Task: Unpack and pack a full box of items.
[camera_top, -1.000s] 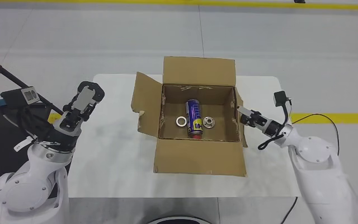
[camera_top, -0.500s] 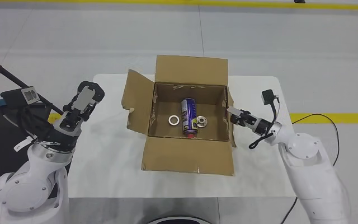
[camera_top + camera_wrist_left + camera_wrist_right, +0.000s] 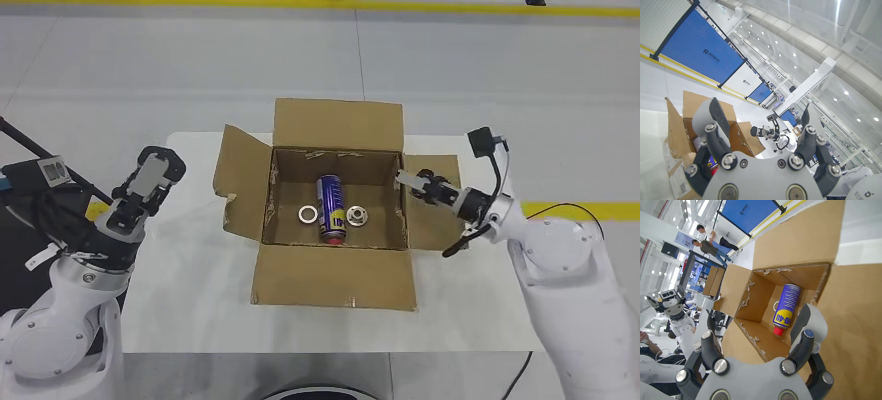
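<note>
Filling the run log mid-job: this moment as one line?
box: open | inside: spray can, ring, round metal part | right pincer: open, at box's right wall | left pincer: open, off box

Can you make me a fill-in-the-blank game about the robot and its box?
The spray can lies inside the cardboard ___.
___ round metal parts lie beside it.
The left pincer and the right pincer are both ___.
Missing words: box, two, open.
</note>
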